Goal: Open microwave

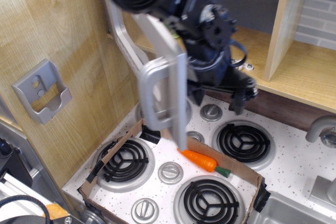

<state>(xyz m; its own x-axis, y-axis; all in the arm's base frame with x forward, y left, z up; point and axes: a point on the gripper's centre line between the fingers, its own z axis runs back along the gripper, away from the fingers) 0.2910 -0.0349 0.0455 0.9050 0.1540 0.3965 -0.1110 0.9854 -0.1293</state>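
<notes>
The microwave door (167, 59) stands swung far open to the left, nearly edge-on to the camera. Its chunky silver handle (153, 94) faces front-left. My black arm reaches across the microwave opening, just behind the door's inner face. My gripper (219, 97) hangs below it, above the back burners, with its two dark fingers (240, 100) spread apart and nothing between them. The microwave's inside, buttons and display are hidden by my arm and the door.
A toy carrot (202, 160) lies in a shallow cardboard tray (116, 146) on the stovetop among four black burners (243, 141). A grey holder (42, 91) hangs on the left wooden wall. Wooden shelves (294, 72) run along the back right; a faucet (321, 127) is at the right edge.
</notes>
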